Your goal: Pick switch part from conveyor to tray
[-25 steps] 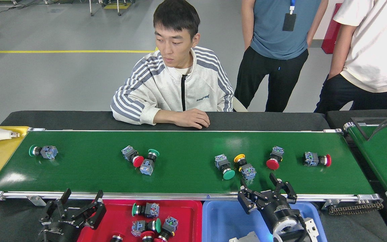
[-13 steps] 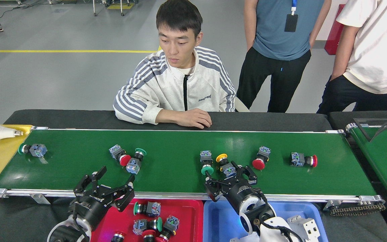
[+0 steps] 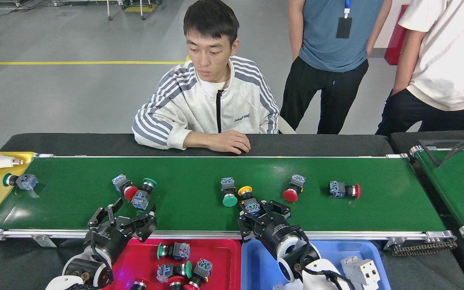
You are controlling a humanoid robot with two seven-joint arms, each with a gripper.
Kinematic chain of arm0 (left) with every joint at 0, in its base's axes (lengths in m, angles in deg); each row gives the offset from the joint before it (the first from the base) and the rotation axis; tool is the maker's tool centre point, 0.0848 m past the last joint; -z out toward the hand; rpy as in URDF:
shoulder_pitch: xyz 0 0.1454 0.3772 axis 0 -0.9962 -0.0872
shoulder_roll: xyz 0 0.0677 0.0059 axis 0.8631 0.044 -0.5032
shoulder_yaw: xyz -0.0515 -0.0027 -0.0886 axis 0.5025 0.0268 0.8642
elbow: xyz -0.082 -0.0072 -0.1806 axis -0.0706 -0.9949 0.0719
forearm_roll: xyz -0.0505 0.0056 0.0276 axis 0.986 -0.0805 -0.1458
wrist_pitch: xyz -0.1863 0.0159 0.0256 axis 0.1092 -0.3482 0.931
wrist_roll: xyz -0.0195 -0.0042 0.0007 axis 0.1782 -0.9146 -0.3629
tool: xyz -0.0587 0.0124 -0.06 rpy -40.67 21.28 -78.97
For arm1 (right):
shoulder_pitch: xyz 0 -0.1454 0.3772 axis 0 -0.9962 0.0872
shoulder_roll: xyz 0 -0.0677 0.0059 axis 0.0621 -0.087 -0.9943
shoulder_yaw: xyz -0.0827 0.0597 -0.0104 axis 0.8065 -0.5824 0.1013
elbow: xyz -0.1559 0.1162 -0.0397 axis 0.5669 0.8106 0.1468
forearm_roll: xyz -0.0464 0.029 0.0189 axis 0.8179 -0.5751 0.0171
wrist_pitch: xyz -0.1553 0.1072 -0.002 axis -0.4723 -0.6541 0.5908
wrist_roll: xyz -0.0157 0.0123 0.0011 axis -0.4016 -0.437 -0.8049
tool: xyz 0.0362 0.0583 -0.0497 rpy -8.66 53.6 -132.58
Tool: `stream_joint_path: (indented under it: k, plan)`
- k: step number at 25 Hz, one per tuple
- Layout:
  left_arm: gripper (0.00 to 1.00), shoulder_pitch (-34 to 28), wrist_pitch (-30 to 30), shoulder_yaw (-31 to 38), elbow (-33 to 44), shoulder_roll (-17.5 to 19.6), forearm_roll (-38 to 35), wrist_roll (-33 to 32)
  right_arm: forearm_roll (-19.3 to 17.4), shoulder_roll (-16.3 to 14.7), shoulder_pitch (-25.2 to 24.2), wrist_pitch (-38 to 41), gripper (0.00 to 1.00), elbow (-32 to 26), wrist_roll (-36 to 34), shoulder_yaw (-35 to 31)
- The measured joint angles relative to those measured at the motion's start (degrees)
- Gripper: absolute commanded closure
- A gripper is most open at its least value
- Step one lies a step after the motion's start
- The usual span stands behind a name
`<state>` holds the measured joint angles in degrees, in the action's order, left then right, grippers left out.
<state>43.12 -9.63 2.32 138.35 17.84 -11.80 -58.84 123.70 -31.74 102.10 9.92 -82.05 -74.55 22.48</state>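
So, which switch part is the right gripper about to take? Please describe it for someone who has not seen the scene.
Find the long green conveyor, then its near rail at mid-length, where the right gripper reaches over the belt. Between its fingers lies the yellow-capped switch part. It is the only yellow one; the switch beside it has a green cap.

Long glossy green conveyor belt (image 3: 199, 169) with silver aluminium side rails, carrying seven push-button switch parts lying on their sides: a green-capped one (image 3: 18, 181) at the far left, a red (image 3: 124, 187) and green (image 3: 143, 193) pair, a green (image 3: 228, 191) and yellow (image 3: 249, 200) pair, and two red-capped ones (image 3: 293, 187) (image 3: 344, 189) to the right. Shallow red plastic tray (image 3: 143, 257) just beside the belt's near rail, holding several switch parts (image 3: 174, 250) with green and red caps.
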Motion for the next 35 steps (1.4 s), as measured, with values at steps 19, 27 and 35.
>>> stream_joint_path:
  k: [19,27,35]
  plan:
    - [0.15,-16.1,20.7,6.8,16.7,0.5,0.7,0.7,-0.2,-3.8,-20.0,-0.5,0.01,-19.8,-6.9,-11.4]
    - [0.0,-21.3,30.7,10.7,20.3,-0.6,0.7,0.5,-0.2,-4.4,-22.5,-15.9,0.01,-19.8,-12.4,-22.9]
    - [0.0,-19.4,9.9,16.2,20.0,-0.5,0.8,0.4,0.0,-6.0,-17.1,-15.9,0.01,-15.6,-10.1,-22.4]
